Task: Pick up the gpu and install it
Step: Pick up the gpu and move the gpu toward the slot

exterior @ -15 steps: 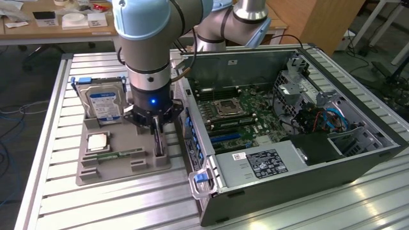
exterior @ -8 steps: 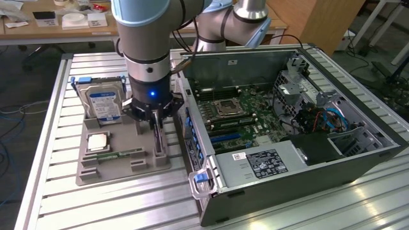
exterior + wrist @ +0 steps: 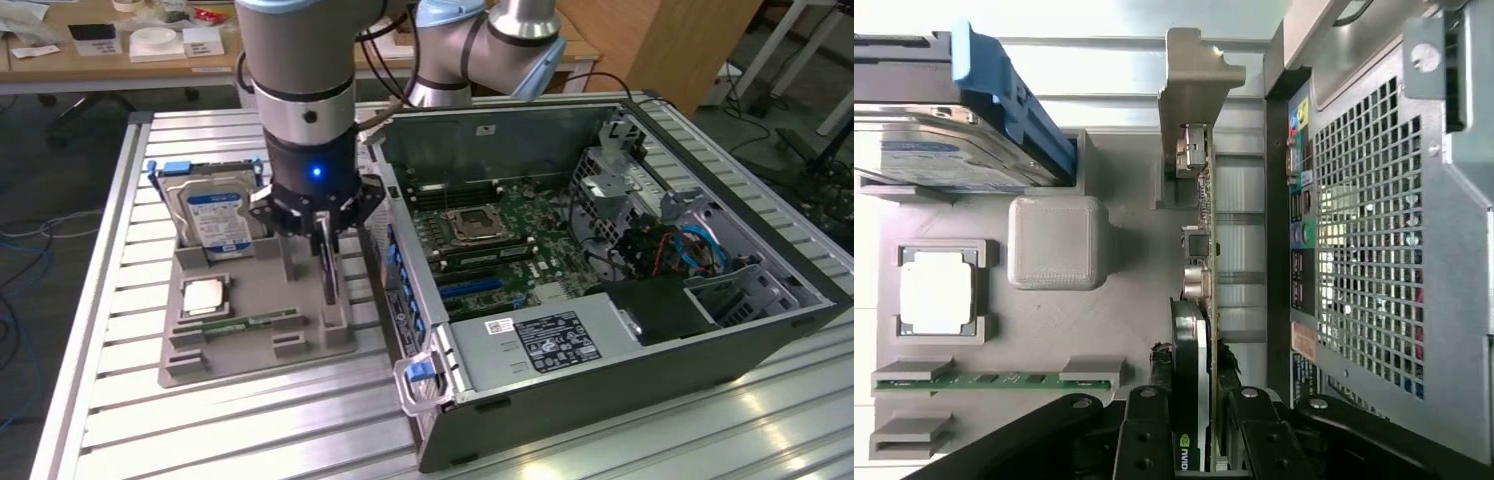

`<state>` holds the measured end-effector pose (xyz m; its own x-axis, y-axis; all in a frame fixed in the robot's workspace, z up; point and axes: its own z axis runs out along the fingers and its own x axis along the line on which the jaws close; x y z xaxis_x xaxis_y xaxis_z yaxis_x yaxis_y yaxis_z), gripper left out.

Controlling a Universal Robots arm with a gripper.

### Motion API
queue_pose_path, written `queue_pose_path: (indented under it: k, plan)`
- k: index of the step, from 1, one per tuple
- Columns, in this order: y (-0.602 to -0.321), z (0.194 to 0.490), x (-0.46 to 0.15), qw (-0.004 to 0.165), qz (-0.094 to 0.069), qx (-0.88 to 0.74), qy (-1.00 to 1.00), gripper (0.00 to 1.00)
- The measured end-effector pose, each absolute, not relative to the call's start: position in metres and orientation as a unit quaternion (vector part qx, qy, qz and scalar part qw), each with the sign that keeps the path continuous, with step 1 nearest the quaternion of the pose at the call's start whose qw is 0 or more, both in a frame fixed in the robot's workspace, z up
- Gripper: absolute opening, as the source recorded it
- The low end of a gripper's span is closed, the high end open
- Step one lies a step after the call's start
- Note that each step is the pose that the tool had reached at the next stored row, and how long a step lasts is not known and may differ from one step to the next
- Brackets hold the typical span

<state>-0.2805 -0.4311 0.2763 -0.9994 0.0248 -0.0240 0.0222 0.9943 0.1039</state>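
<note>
- While hanging low over the parts tray, left of centre in the exterior view: clamped with the gripper point(image 3: 324, 232) on the upper edge of the gpu point(image 3: 1192, 350), one finger against each face. Looks like a firm pinch, not open jaws.
- Standing on edge, upright, lower end raised clear of its slot in the grey holder tray point(image 3: 247, 352). Gripped, then, and lifted out.
- Not installed so far, judging by the bare blue expansion slots point(image 3: 470, 288) on the motherboard point(image 3: 514, 235) in the middle of the exterior frame. Early days: grasp and lift-out made, install outstanding.
- Close by on the tray, toward the exterior view's left: hard drive point(image 3: 218, 215) upright with its blue-white label; lower in the frame, a processor chip point(image 3: 203, 296) and a green memory stick point(image 3: 247, 325) standing on its long edge.
- A short way from the tray on the exterior view's right: open computer case point(image 3: 667, 345).
- Between card and motherboard, the case's near wall and a blue latch point(image 3: 420, 372): the obstacle to mind, by this reading.
</note>
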Motion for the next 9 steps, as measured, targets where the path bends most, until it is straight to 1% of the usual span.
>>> queue_pose_path:
  k: [9]
  plan:
    - [-0.431, 0.310, -0.280, 0.013, 0.053, 0.012, 0.998, 0.27]
